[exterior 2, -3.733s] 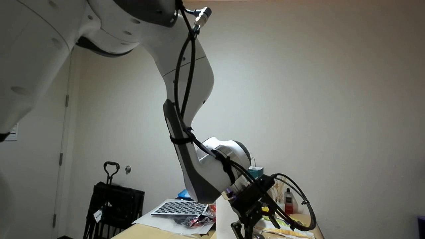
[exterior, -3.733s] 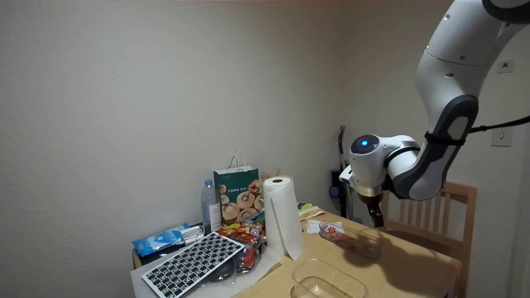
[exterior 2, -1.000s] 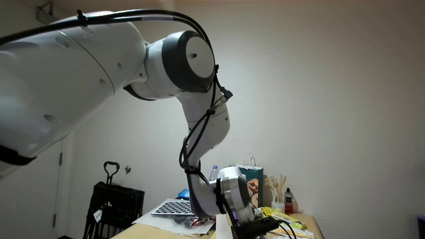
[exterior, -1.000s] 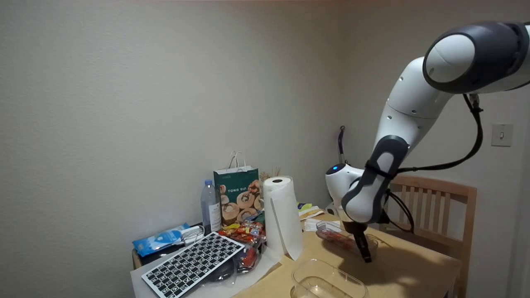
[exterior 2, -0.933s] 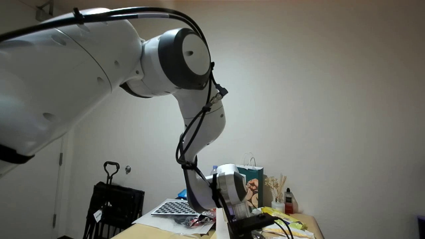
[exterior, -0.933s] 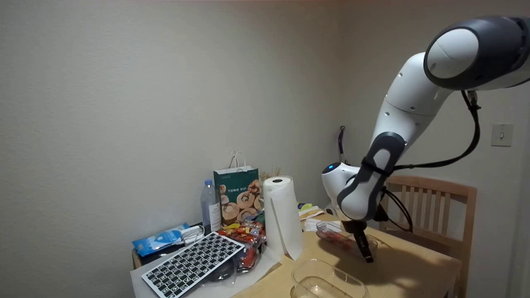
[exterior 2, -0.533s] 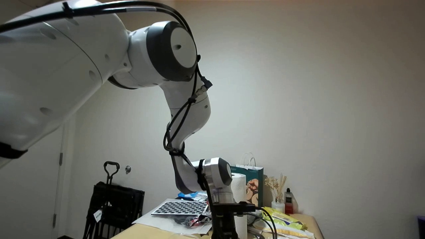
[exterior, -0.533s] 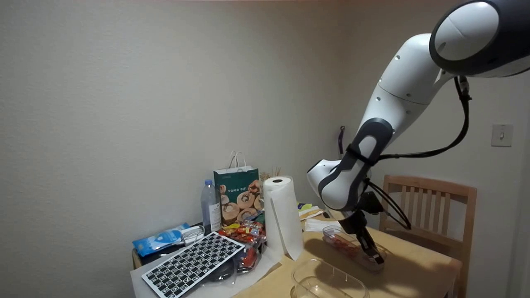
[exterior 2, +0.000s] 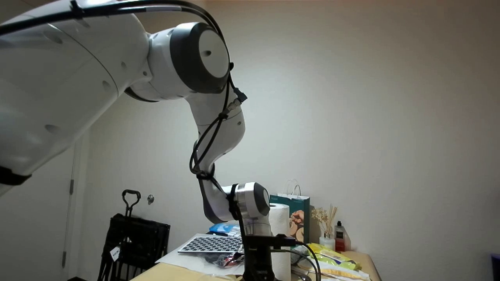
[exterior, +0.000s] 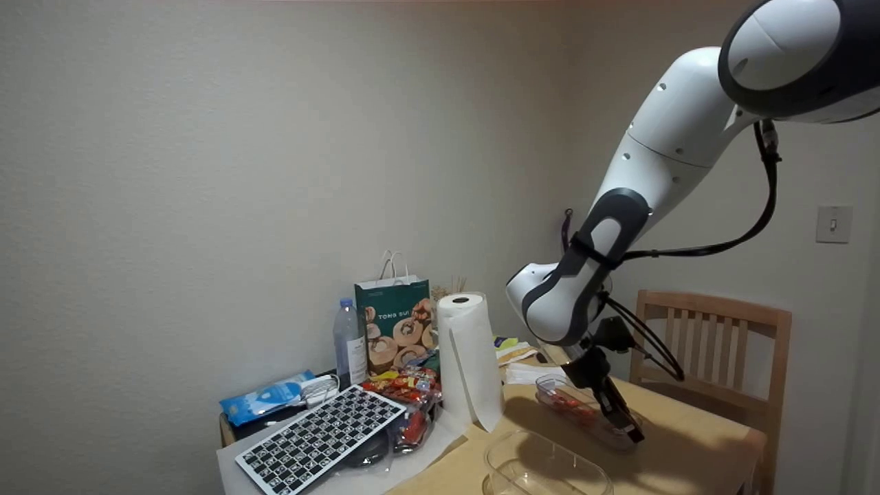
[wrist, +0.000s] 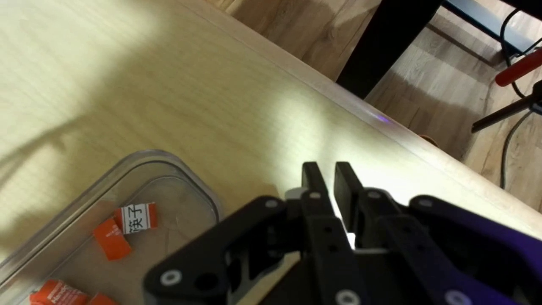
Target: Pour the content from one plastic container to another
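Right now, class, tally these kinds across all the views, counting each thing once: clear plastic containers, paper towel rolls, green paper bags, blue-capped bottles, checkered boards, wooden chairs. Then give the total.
Clear plastic containers: 2
Paper towel roll: 1
Green paper bag: 1
Blue-capped bottle: 1
Checkered board: 1
Wooden chair: 1
Total: 7

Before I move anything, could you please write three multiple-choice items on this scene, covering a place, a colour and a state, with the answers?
1. In the wrist view, where are the orange pieces?
A floor; B clear container; C chair

2. What background colour has the paper bag?
A green; B pink; C yellow

3. How is the paper towel roll placed?
A lying flat; B hanging; C on end

1 B: seen inside it from above.
2 A: green shows around its lettering.
3 C: its core hole faces up in an exterior view.
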